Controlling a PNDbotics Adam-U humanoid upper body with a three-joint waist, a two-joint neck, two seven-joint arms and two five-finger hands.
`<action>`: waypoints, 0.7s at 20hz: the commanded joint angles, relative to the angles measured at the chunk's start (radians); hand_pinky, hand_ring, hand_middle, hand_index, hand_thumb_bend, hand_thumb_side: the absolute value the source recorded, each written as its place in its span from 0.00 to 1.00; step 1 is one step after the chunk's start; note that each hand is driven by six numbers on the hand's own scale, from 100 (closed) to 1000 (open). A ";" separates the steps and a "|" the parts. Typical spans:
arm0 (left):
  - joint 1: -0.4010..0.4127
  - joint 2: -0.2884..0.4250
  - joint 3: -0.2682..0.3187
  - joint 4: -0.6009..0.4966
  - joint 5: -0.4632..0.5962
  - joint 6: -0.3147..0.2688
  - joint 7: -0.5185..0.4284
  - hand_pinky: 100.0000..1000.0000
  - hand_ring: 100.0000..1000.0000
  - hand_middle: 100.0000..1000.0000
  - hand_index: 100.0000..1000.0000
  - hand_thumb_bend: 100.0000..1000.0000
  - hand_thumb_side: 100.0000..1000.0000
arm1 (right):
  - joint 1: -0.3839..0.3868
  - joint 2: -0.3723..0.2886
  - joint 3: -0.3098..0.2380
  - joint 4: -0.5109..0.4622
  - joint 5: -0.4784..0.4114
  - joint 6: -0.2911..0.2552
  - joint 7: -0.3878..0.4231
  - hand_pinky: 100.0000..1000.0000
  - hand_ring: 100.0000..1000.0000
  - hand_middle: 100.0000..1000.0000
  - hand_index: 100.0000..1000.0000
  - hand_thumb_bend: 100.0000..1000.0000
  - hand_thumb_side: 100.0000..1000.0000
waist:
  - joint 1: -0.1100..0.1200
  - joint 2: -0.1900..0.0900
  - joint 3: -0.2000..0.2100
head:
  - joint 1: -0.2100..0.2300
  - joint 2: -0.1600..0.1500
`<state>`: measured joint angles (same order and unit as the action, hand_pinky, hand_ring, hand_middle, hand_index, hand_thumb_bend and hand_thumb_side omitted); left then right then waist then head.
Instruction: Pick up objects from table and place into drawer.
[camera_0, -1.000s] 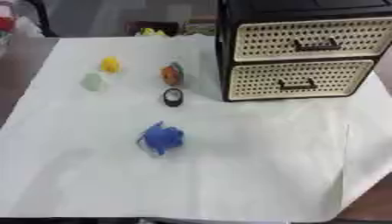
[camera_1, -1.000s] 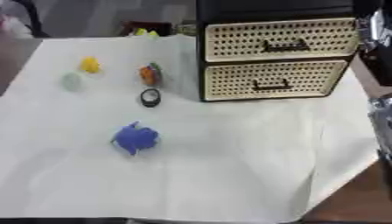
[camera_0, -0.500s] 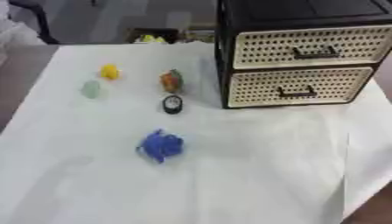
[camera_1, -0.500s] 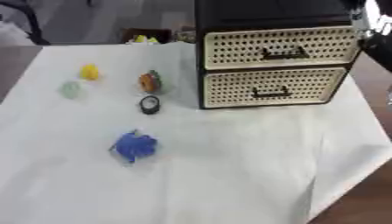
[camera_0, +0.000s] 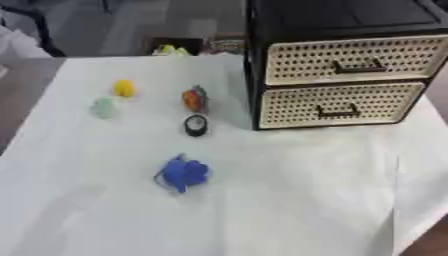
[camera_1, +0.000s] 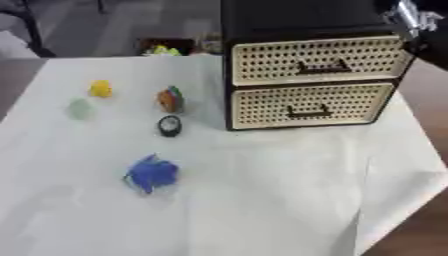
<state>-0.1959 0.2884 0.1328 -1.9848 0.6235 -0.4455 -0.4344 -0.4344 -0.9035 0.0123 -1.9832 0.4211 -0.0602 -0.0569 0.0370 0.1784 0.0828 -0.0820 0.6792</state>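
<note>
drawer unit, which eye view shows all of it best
The right eye view: the drawer unit is cut off only at the top, both closed drawer fronts and its right side clear of the edge. In the left eye view it reaches the frame's right edge, so its right side is cropped.

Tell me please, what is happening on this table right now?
Nothing is being handled at this moment. Five small things lie on the white tablecloth: a blue object, a small black round one, an orange one, a yellow one and a pale green one. To their right stands a black drawer unit, and both of its drawers look closed. Some dark and silver robot part shows at the upper right corner, but no hand can be made out.
</note>
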 joint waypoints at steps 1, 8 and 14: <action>-0.012 0.021 0.005 -0.015 0.002 -0.003 -0.003 0.68 0.73 0.71 0.80 0.00 0.79 | -0.029 -0.077 0.007 -0.017 0.017 -0.003 0.054 0.00 0.00 0.00 0.82 1.00 1.00 | -0.003 -0.013 0.003 | -0.006 -0.014; -0.013 0.025 0.002 -0.015 0.008 -0.003 -0.005 0.68 0.73 0.71 0.80 0.00 0.78 | -0.075 -0.140 0.063 0.000 -0.012 0.007 0.258 0.00 0.00 0.00 0.71 1.00 0.69 | -0.005 -0.017 0.008 | -0.013 -0.018; -0.012 0.029 0.000 -0.015 0.013 -0.002 -0.007 0.68 0.73 0.71 0.80 0.00 0.78 | -0.156 -0.161 0.109 0.079 -0.125 0.004 0.444 0.00 0.00 0.00 0.77 1.00 0.49 | -0.007 -0.023 0.010 | -0.018 -0.017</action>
<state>-0.1969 0.2896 0.1323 -1.9848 0.6312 -0.4477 -0.4385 -0.5735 -1.0242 0.1242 -1.9178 0.3222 -0.0556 0.3531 0.0336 0.1719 0.0916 -0.0976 0.6742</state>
